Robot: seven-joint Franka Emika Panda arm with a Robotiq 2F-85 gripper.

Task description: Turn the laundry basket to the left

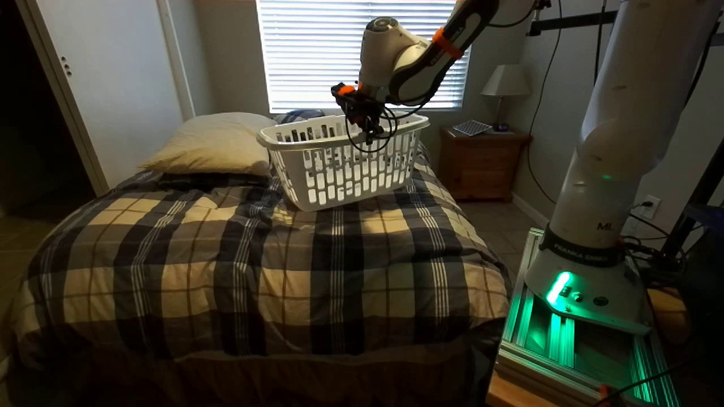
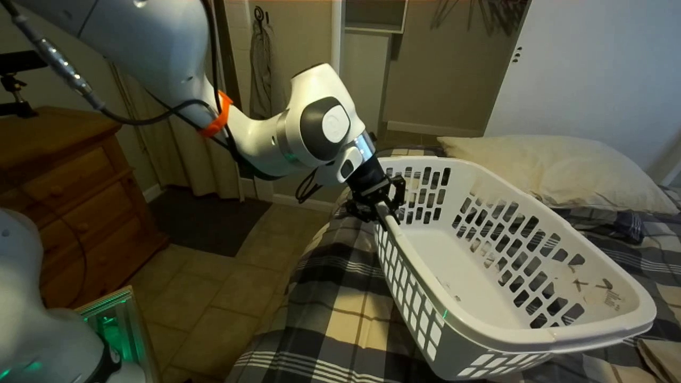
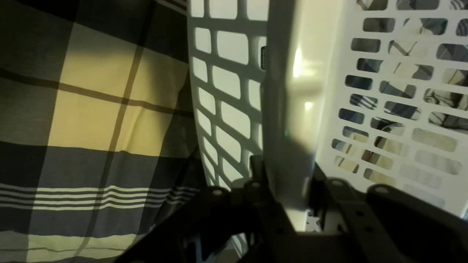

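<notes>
The laundry basket (image 1: 339,144), of white slotted plastic, is found on the plaid-covered bed (image 1: 271,305), its top facing upward. As recorded in an exterior view, it is placed well back from the near edge of the bed and close to the right edge, its long side being set at a slant with the left end nearer the near edge. A cream pillow (image 1: 220,141) is located just beside it, toward the far left corner; whether the two are touching cannot be determined. The basket is held by the gripper (image 3: 287,166) at the rim (image 3: 303,73) of the long side facing the near edge. In the wrist view, the fingers (image 3: 340,197) are seen one inside the basket and one outside, with the rim pinched between them. In both exterior views, the arm (image 2: 271,141) is seen extended down to this point from above. The basket floor (image 2: 452,260), white, is exposed in an exterior view. The robot base (image 1: 613,282), on which a green light strip (image 1: 560,287) is lit, is stationed beyond the near right corner. A wooden nightstand (image 1: 481,164), on which a lamp (image 1: 506,82) is stood, is noted off the far right corner.
</notes>
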